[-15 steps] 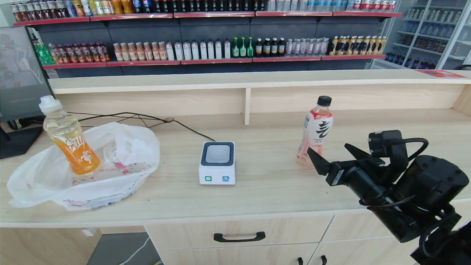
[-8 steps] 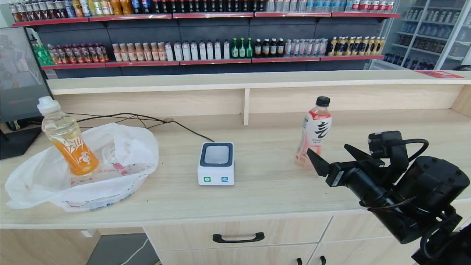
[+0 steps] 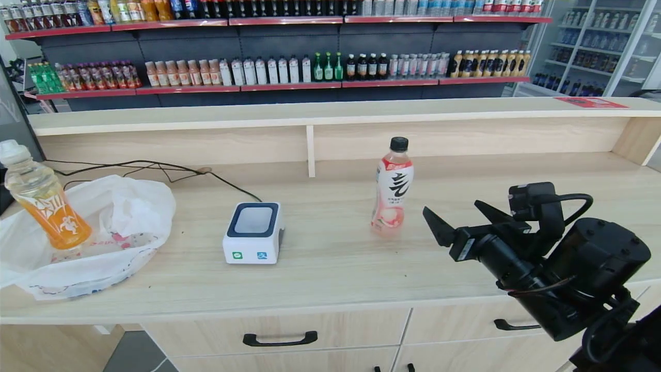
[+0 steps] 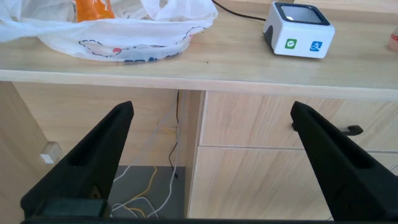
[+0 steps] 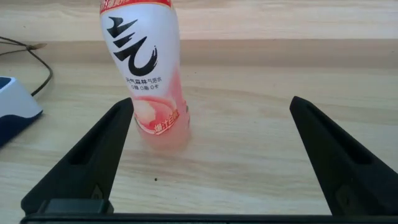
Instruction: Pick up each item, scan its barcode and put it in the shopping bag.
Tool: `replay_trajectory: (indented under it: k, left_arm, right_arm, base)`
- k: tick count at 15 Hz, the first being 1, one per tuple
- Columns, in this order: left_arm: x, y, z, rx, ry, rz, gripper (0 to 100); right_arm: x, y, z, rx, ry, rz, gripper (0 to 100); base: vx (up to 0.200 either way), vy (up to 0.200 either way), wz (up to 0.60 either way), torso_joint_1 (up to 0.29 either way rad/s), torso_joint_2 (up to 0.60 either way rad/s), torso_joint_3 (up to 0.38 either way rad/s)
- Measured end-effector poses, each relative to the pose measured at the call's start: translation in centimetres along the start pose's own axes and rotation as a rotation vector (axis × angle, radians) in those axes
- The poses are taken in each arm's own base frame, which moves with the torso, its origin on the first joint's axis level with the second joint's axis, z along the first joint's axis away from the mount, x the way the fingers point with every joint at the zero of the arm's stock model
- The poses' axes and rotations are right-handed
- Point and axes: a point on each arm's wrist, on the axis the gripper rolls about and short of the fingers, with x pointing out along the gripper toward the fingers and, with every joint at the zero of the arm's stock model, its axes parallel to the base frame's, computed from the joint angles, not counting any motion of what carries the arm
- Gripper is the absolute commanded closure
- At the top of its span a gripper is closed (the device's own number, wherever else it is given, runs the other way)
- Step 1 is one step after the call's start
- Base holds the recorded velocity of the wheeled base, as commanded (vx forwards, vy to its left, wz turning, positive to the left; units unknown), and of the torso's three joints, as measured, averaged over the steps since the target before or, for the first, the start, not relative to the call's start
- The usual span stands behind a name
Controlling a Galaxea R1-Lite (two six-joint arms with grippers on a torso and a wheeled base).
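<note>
A pink drink bottle (image 3: 392, 187) with a black cap stands upright on the wooden counter (image 3: 330, 258); it also shows ahead of my right gripper (image 5: 205, 155) as the pink bottle (image 5: 147, 74). My right gripper (image 3: 458, 219) hangs open a short way to the bottle's right, apart from it. An orange drink bottle (image 3: 42, 198) leans in the white shopping bag (image 3: 103, 232) at the left. The white barcode scanner (image 3: 254, 233) sits mid-counter. My left gripper (image 4: 211, 162) is open, low in front of the counter, below the bag (image 4: 112, 31) and scanner (image 4: 298, 36).
A black cable (image 3: 155, 168) runs from the scanner along the back of the counter. A raised ledge (image 3: 330, 111) borders the counter's far side, with drink shelves (image 3: 284, 67) behind. Drawers with black handles (image 3: 280, 339) sit under the counter.
The whole head view has shifted left, so the camera has moved right. The right gripper and the pink bottle now show a clear gap between them; nothing was gripped or let go.
</note>
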Motion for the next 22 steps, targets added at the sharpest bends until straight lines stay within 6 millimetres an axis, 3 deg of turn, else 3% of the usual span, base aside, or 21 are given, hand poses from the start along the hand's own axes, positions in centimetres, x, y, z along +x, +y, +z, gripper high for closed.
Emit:
replay_trajectory:
  k: [4,8,16,22]
  left_arm:
    - [0.0,0.0,0.0,0.002,0.000,0.000,0]
    - [0.0,0.0,0.0,0.002,0.000,0.000,0]
    - [0.0,0.0,0.0,0.002,0.000,0.000,0]
    - [0.0,0.0,0.0,0.003,0.000,0.000,0]
  right_arm:
    - [1.1,3.0,-0.2,0.015,-0.021,0.090,0]
    - [2.5,4.5,-1.2,0.015,-0.016,0.119,0]
    - [6.7,6.0,-3.1,0.021,-0.050,0.100,0]
    - [8.5,5.5,-3.8,0.021,-0.068,0.051,0]
  base:
    - [0.000,0.000,0.00,0.000,0.00,0.000]
    - [0.000,0.000,0.00,0.000,0.00,0.000]
    - [0.000,0.000,0.00,0.000,0.00,0.000]
    - [0.000,0.000,0.00,0.000,0.00,0.000]
